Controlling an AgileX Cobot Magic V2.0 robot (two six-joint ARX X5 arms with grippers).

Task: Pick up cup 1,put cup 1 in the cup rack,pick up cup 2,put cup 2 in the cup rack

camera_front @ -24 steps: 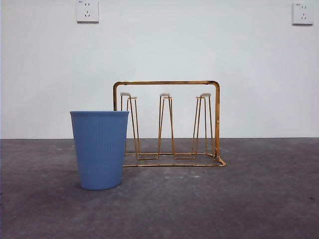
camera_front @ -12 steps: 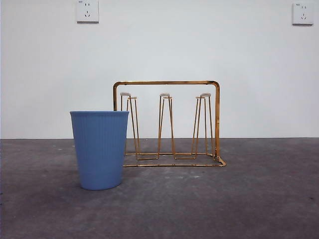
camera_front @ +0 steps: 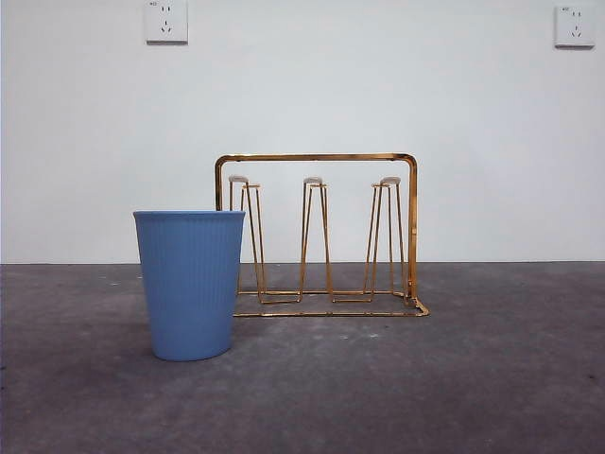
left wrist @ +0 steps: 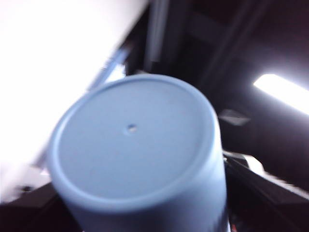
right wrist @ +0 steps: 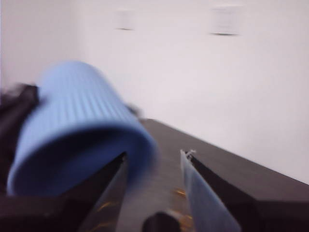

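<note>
A blue ribbed cup (camera_front: 190, 284) stands upright on the table, in front of the left end of the gold wire cup rack (camera_front: 317, 236), whose white-tipped prongs are bare. My left gripper (left wrist: 140, 208) is shut on a second blue cup (left wrist: 135, 140), held up in the air and out of the front view, with its flat base facing the camera. The right wrist view shows this cup (right wrist: 77, 121) lying on its side in the air. My right gripper (right wrist: 155, 153) is open and empty just beside its rim.
The dark grey table (camera_front: 473, 378) runs back to a white wall with two sockets (camera_front: 165, 21). Neither arm shows in the front view.
</note>
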